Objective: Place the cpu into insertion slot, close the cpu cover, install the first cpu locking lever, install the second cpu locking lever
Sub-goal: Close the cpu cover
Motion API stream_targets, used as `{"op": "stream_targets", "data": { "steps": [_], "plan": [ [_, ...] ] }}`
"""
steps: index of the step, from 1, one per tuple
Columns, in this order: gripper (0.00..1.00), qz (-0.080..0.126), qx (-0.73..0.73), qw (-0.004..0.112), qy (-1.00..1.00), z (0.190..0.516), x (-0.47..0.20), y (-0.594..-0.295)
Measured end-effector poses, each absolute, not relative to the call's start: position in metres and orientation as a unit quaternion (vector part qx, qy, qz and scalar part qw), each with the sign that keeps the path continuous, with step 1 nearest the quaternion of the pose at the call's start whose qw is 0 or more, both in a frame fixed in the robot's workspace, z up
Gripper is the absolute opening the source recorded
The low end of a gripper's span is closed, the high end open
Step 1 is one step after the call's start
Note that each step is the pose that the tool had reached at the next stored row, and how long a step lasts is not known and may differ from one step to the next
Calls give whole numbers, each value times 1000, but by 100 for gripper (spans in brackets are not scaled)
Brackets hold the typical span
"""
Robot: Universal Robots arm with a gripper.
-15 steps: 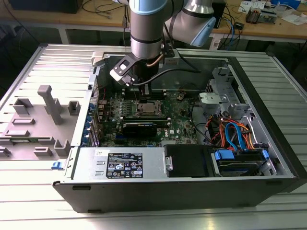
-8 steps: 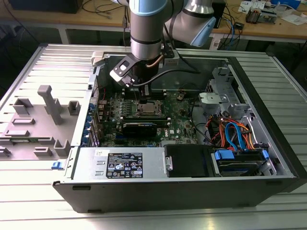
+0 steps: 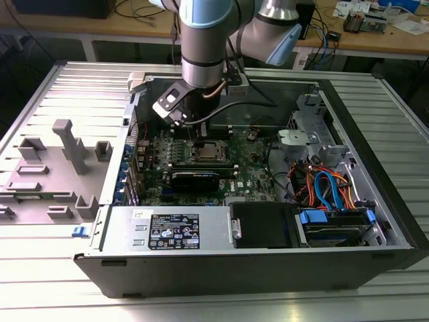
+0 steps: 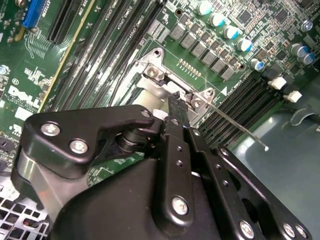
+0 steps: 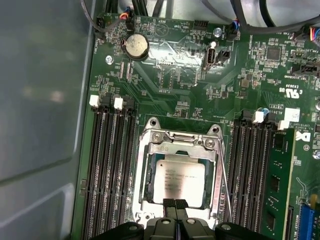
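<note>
We find the cpu point(image 3: 210, 152) just above centre of the exterior view, seated in the insertion slot point(image 5: 148, 186), cpu cover point(image 5: 176, 146) lying over it, gripper point(image 5: 175, 204) fingers closed together, empty, tips at the cover's edge.

In the exterior view we see a ribbed metal tabletop point(image 3: 60, 94), its long grooves running between the exterior view's left and right. A grey moulded fixture point(image 3: 60, 168) rests on it at the exterior view's left. Behind the tabletop stands a wooden workbench point(image 3: 134, 30) on a white frame point(image 3: 87, 48). Loose cables point(image 3: 137, 10) and small items point(image 3: 365, 20) lie on the workbench. The space beneath the workbench is dark. The lighting is even and leaves soft reflections along the tabletop ribs.
</note>
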State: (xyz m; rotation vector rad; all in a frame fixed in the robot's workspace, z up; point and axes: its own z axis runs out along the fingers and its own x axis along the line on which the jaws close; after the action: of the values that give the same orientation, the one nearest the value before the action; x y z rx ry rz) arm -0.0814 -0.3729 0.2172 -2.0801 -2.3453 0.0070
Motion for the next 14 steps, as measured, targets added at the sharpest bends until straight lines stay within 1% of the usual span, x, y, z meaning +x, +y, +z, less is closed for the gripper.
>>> {"op": "stream_targets", "data": {
  "steps": [14],
  "plan": [
    [11, 2, -664, 3, -748, 208, -86, -373]
  ]
}}
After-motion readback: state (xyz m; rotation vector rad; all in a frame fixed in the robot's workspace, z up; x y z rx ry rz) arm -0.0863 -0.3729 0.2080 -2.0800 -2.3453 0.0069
